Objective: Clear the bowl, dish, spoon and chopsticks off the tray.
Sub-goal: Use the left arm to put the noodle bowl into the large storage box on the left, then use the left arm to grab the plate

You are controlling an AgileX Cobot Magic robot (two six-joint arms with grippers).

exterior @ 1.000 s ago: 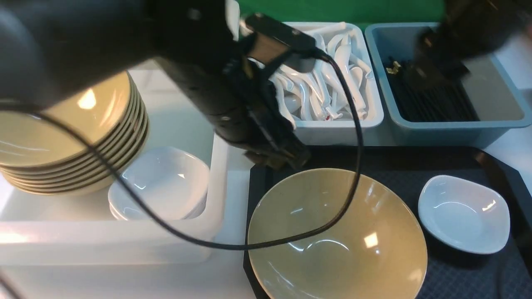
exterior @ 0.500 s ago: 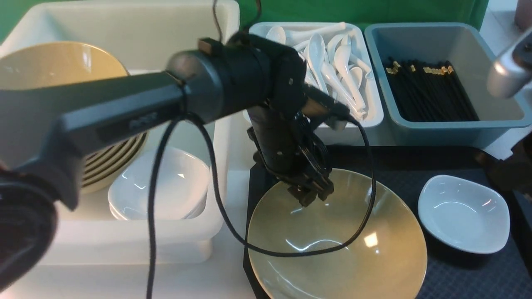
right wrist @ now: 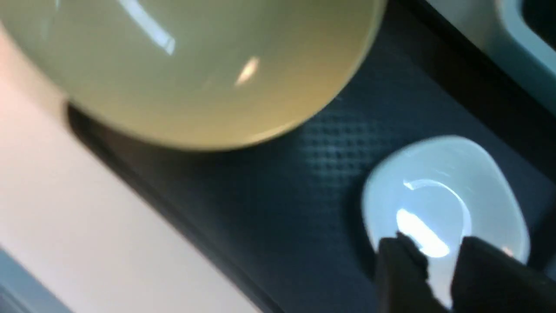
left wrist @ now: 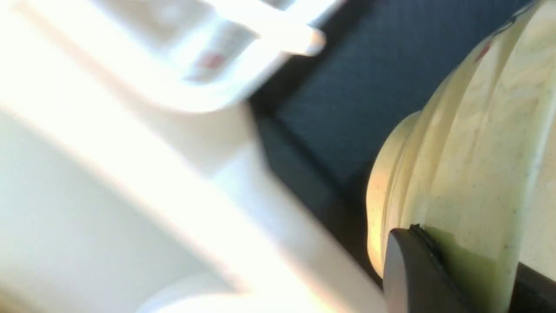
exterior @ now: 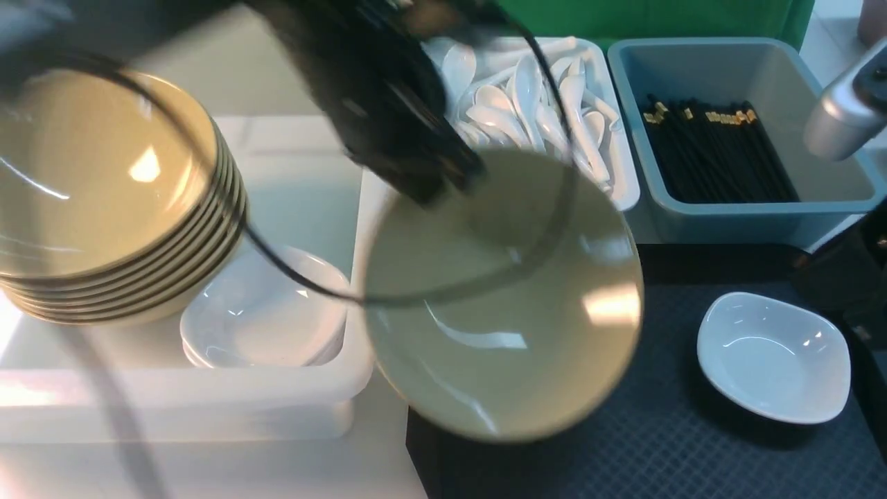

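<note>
The olive-yellow bowl [exterior: 499, 305] hangs tilted and blurred above the left end of the black tray [exterior: 624, 443], partly over the white tub's edge. My left gripper [exterior: 443, 184] is shut on its far rim; in the left wrist view a finger [left wrist: 412, 269] presses the bowl [left wrist: 469, 152] from outside. The small white dish [exterior: 773, 357] rests on the tray's right part. My right gripper [right wrist: 436, 254] hovers over the dish [right wrist: 443, 195], fingers a little apart with white showing between them. No spoon or chopsticks show on the tray.
The white tub [exterior: 346, 388] at left holds a stack of yellow bowls [exterior: 104, 201] and stacked white dishes [exterior: 263, 312]. Behind the tray, a white bin [exterior: 617, 201] holds several spoons and a grey-blue bin [exterior: 755, 215] several black chopsticks. The right arm [exterior: 838, 118] crosses the far right.
My left gripper closed on the bowl's rim and lifted it up and left, off the tray. The right arm left the chopstick bin and came down over the dish, its jaws narrowing.
</note>
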